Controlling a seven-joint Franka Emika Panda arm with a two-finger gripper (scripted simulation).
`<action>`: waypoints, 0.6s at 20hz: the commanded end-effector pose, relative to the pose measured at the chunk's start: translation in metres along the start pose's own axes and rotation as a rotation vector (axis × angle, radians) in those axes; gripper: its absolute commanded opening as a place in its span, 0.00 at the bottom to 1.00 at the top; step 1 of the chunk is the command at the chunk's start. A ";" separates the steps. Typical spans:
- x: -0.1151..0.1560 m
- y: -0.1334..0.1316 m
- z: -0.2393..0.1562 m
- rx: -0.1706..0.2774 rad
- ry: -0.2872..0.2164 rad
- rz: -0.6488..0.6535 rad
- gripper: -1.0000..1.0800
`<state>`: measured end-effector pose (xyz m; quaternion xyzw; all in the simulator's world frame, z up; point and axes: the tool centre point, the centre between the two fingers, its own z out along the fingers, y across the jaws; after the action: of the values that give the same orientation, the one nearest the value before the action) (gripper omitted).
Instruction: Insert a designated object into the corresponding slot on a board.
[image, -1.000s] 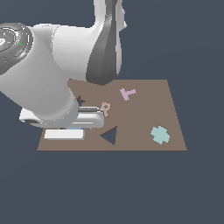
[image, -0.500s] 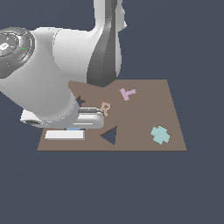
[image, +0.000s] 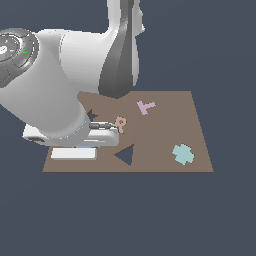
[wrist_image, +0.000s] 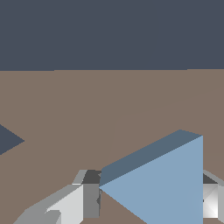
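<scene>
Wrist view: triangular block (wrist_image: 168, 183) between fingers (wrist_image: 72, 203), tip toward one

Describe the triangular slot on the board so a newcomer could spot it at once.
Start with the brown board under the white arm. Near its front edge, toward the exterior view's left of centre, is a dark navy triangular slot, just right of the arm's low white fingers. Unlike the pink T-shaped block and teal cross-shaped block, it is a sunken hole, not a raised piece.
</scene>
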<state>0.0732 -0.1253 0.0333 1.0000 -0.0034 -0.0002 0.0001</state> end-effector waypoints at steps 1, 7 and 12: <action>0.000 -0.001 0.000 0.000 0.000 0.005 0.00; -0.002 -0.006 0.000 0.000 0.000 0.050 0.00; -0.004 -0.015 -0.001 0.000 0.000 0.122 0.00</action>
<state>0.0695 -0.1133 0.0336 0.9986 -0.0528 -0.0006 0.0001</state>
